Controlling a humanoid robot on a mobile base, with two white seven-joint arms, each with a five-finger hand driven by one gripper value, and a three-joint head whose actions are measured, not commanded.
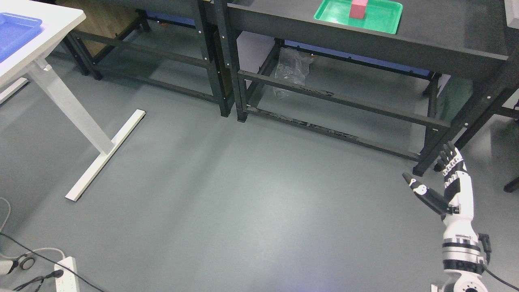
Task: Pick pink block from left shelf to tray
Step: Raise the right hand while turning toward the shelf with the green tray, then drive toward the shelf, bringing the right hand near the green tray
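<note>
At the bottom right of the head view, the right hand (450,186) rises from a white and silver forearm over the grey floor (243,202). Its fingers (448,156) are released, stretched upward and held together, with the thumb (421,192) splayed out to the left; they grasp nothing. The fingertips show just in front of the foot of a black shelf leg, though whether they touch it cannot be told. No left arm shows.

At the bottom left corner, a white power strip (65,275) lies on the floor with dark cables (24,243) running to it. Farther up on the left stands a white table (44,24) on a single leg with a long flat foot (107,154). A blue tray (14,32) rests on its top, cut off by the picture's edge.

Beyond the open floor, two black metal shelves stand side by side. Under the right-hand shelf (425,36), a crumpled clear plastic bag (290,69) sits behind the lower crossbar. On the dark top of that shelf lies a green tray (381,18), and the pink block (358,9) stands upright inside it, near the tray's middle, partly cut off by the top edge of the picture. The block is well apart from the right hand.
</note>
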